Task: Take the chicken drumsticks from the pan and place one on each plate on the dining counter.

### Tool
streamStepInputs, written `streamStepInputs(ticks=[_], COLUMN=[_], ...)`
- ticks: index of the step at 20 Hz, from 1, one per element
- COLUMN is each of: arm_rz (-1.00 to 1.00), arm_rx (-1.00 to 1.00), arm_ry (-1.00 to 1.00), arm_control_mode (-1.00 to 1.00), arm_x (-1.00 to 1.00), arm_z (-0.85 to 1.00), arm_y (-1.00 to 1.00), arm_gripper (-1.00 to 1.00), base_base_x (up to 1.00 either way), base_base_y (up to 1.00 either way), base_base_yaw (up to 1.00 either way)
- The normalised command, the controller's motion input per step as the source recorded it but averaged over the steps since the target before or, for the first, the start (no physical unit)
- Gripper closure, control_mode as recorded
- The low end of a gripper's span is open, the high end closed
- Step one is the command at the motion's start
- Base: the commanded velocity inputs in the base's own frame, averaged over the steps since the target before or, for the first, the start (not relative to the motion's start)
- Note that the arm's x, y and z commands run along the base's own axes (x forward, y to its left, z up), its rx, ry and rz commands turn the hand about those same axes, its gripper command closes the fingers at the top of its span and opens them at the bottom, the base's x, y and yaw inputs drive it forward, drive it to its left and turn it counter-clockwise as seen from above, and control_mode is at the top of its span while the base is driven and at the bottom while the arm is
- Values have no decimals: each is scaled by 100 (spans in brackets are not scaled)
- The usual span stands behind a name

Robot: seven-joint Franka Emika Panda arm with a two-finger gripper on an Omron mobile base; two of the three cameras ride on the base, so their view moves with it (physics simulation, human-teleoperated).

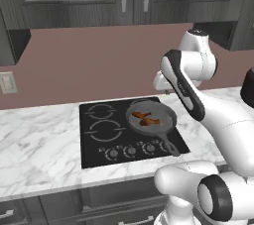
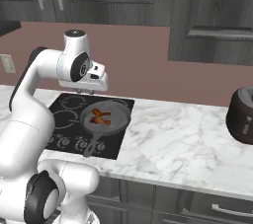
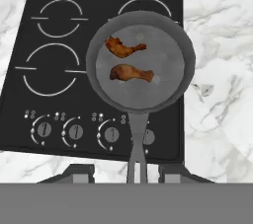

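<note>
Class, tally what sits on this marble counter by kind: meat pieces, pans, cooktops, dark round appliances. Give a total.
Chicken drumsticks: 2
Pan: 1
Black cooktop: 1
Dark round appliance: 1
Total: 5

your arm is bent high with the elbow raised and the wrist turned straight down. your gripper (image 2: pixel 85 91) hangs in the air, fingertips (image 3: pixel 79 172) spread wide apart, with nothing held between them.

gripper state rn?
Gripper: open, holding nothing, up above the pan; both chicken drumsticks lie in it.
</note>
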Motion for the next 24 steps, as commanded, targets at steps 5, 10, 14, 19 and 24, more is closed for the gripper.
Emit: streamStepInputs(ticks=[5,10,14,19,24], arm_rz=[0,13,25,22,16], arm_rx=[0,0,0,-7,-13], arm_ry=[0,0,0,0,0], arm_control_mode=[-100,-100,-100,-100,-100], arm_x=[0,2,19,47,59], arm_z=[0,-10,-30,-34,-43], arm_y=[0,0,0,3,3], arm_gripper=[-100,-100,-100,-100,-100], base_base_x=[0,0,0,0,0], base_base_y=[0,0,0,0,0], base_base_yaw=[0,0,0,0,0])
